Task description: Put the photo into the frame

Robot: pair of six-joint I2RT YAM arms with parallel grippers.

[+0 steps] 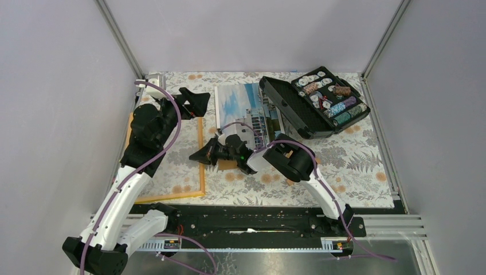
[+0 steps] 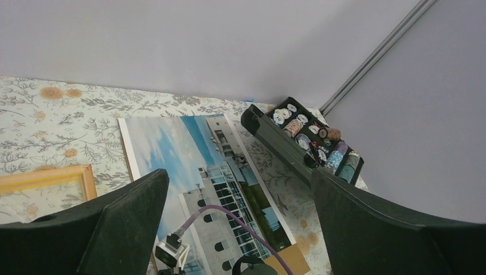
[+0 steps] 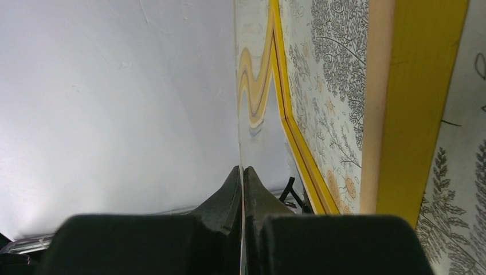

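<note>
The photo [image 1: 243, 103] lies face up at the back middle of the table, its near end under the right arm; it also shows in the left wrist view [image 2: 172, 149]. The orange-yellow frame [image 1: 172, 196] lies flat at the left, floral cloth showing through it, and shows in the other views [image 2: 51, 177] [image 3: 412, 114]. My left gripper [image 1: 200, 105] [image 2: 239, 175] is open and empty, held above the frame's far right corner. My right gripper [image 1: 198, 154] [image 3: 242, 172] points left at the frame's right border, shut on a thin glossy sheet seen edge-on.
A black case of chips [image 1: 321, 103] [image 2: 298, 143] stands open at the back right. A brown board [image 1: 228, 165] [image 2: 292, 258] lies under the right wrist beside the photo's near end. Grey walls close in on three sides.
</note>
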